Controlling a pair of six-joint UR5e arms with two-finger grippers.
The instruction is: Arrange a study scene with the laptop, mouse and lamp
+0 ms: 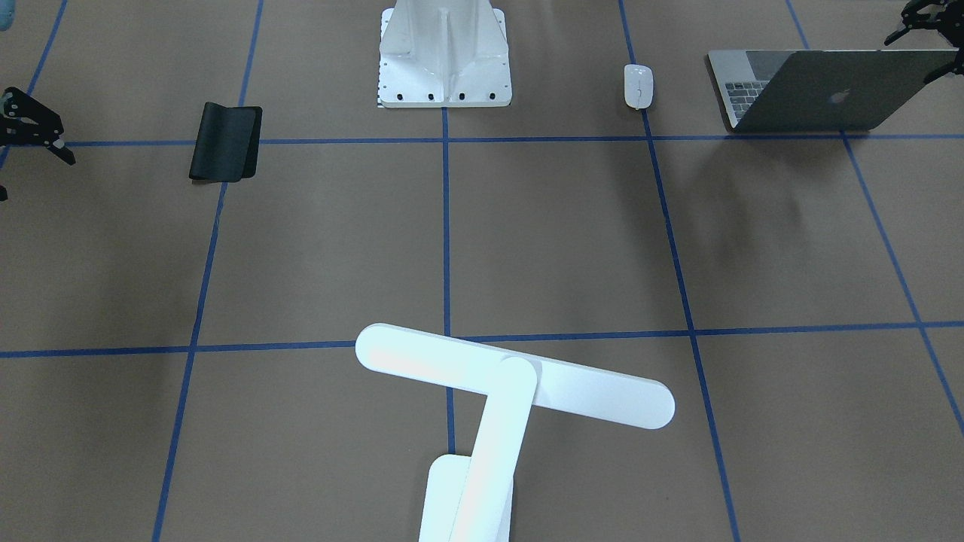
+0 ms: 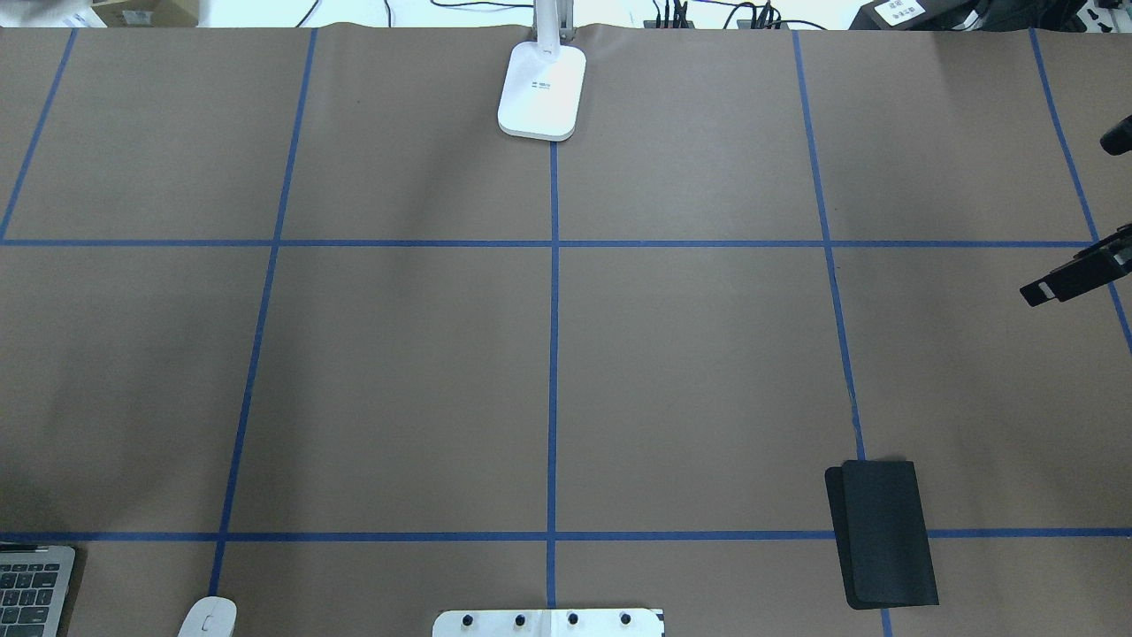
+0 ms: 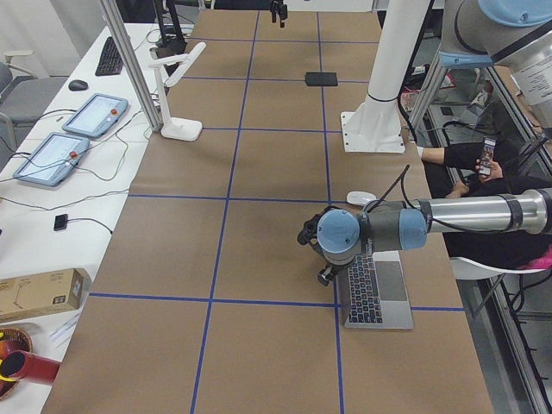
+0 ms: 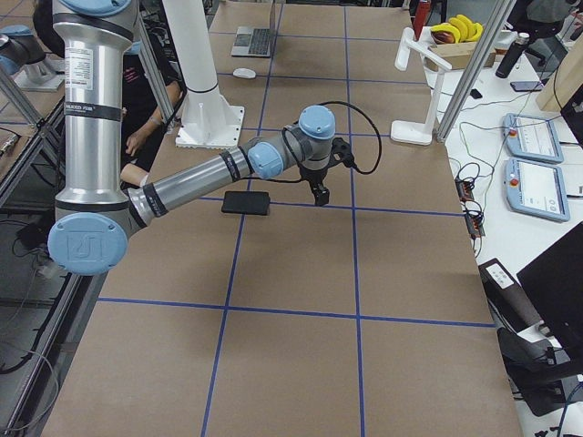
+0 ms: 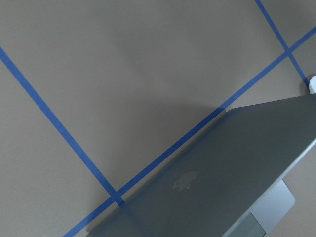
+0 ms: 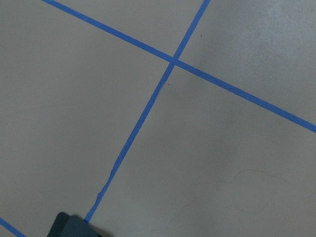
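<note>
The laptop [image 1: 821,94] sits at the near edge of the table [image 1: 565,241] on the robot's left. Its lid is partly raised, and the left gripper [image 1: 932,44] is at the lid's outer corner. That gripper's fingers are wide open, not clamped. The mouse [image 1: 638,85] lies just beside the laptop, between it and the white pedestal [image 1: 444,60]. The lamp [image 1: 512,380] stands at the far middle, well apart from both grippers. The right gripper [image 4: 319,195] hangs over bare table near a black mat [image 1: 224,141], with its fingers spread and grasping nothing.

The laptop is smooth grey metal with black keys and a pale logo. The mouse is a glossy white oval. The lamp is matte white, with a round-ended bar across a flat slanted arm on a rounded base. The mat is thin, dark and curled at one edge. Brown paper gridded with blue tape [image 1: 446,226] covers the table.
</note>
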